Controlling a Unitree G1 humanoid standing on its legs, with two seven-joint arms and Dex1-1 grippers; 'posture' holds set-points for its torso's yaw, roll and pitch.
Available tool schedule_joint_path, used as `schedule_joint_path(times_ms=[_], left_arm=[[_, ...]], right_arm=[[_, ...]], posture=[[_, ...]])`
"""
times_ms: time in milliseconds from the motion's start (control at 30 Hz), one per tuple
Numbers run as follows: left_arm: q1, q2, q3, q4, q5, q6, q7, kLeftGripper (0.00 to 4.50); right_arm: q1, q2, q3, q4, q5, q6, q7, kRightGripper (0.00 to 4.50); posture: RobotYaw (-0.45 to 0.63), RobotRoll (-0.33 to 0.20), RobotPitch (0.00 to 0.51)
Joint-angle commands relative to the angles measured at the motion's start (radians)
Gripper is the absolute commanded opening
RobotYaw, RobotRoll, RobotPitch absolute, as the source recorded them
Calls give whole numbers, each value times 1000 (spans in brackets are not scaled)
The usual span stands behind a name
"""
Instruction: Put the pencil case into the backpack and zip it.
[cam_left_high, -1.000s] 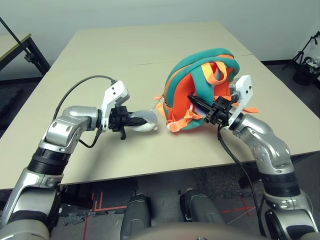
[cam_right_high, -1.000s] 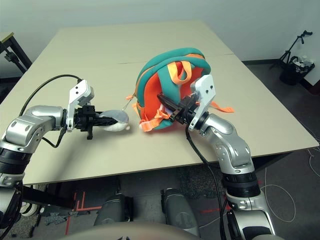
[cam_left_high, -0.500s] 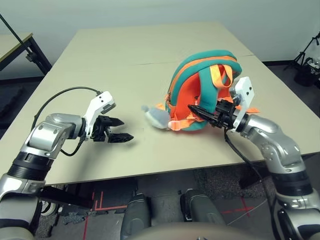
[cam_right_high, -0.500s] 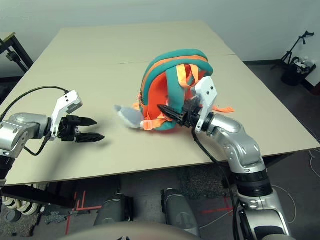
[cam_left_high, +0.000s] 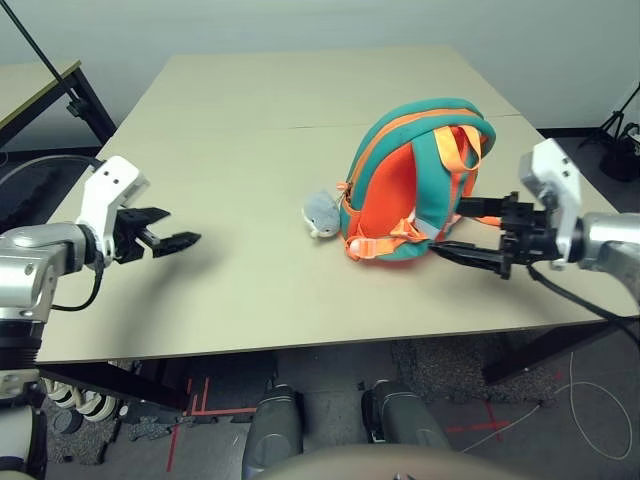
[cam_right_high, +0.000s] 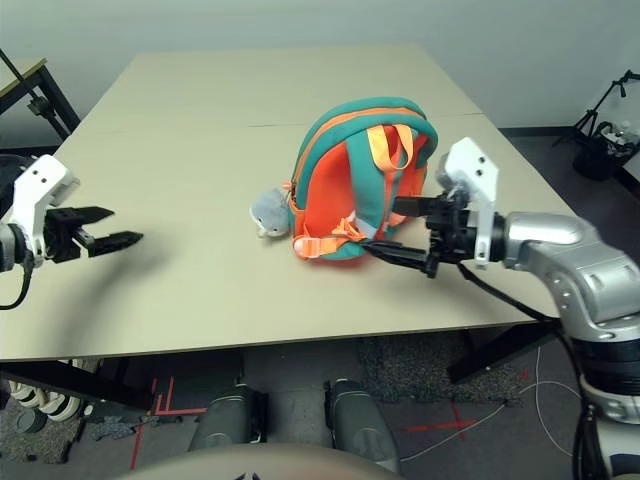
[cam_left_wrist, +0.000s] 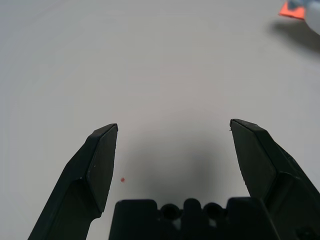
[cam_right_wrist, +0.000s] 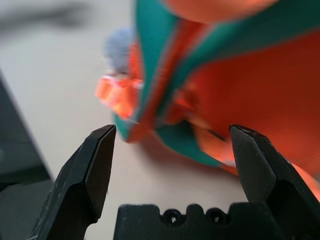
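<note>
Since the backpack (cam_left_high: 415, 180) stands upright at the table's (cam_left_high: 250, 120) middle with nothing holding it, it looks soft and light — likely to flop or slide if nudged. Its grey plush bit (cam_left_high: 321, 214) hangs at its 9 o'clock. The right gripper (cam_left_high: 478, 235) sits at the bag's 4 o'clock, jaws wide, empty; the left gripper (cam_left_high: 170, 226) is well off at 9 o'clock, spread too. I'd pinch the orange webbing or the zipper edge, not the squishy panel. Can't spot the pencil case — probably inside.

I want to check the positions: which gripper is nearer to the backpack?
Right. The right gripper is just beside the backpack; the left gripper is far off across the table.
</note>
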Motion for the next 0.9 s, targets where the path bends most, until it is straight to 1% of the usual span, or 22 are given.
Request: schedule_joint_path(times_ms=[33, 133, 200, 267, 333, 467, 600, 733, 900], left_arm=[[25, -66, 46, 8, 21, -69, 94, 4500], [43, -150, 90, 0, 22, -132, 185, 4500], [48, -218, 126, -1, 18, -190, 257, 4500], [56, -282, 161, 3, 13, -240, 321, 4500], [67, -340, 187, 14, 36, -307, 405, 4500], [71, -437, 221, 51, 69, -444, 539, 4500], [52, -489, 215, 111, 85, -544, 589, 4500], [15, -522, 229, 224, 116, -613, 699, 4500], [-22, -540, 228, 302, 92, -622, 734, 4500]], right_arm=[[-59, 35, -57, 169, -79, -140, -71, 4467], [-120, 116, -88, 336, -135, -279, -167, 4467], [-144, 180, -117, 433, -143, -358, -208, 4467], [-153, 245, -145, 522, -157, -434, -268, 4467], [-151, 292, -159, 595, -187, -518, -328, 4467], [-174, 366, -203, 728, -205, -659, -433, 4467], [-213, 389, -233, 866, -227, -773, -527, 4467], [-268, 386, -251, 1045, -250, -867, -607, 4467], [-301, 388, -241, 1155, -272, -929, -637, 4467]], posture=[[-85, 0, 18], [-75, 0, 21], [-68, 0, 20], [-61, 0, 20], [-58, 0, 22], [-52, 0, 29], [-45, 0, 29], [-53, 0, 41], [-53, 0, 53]])
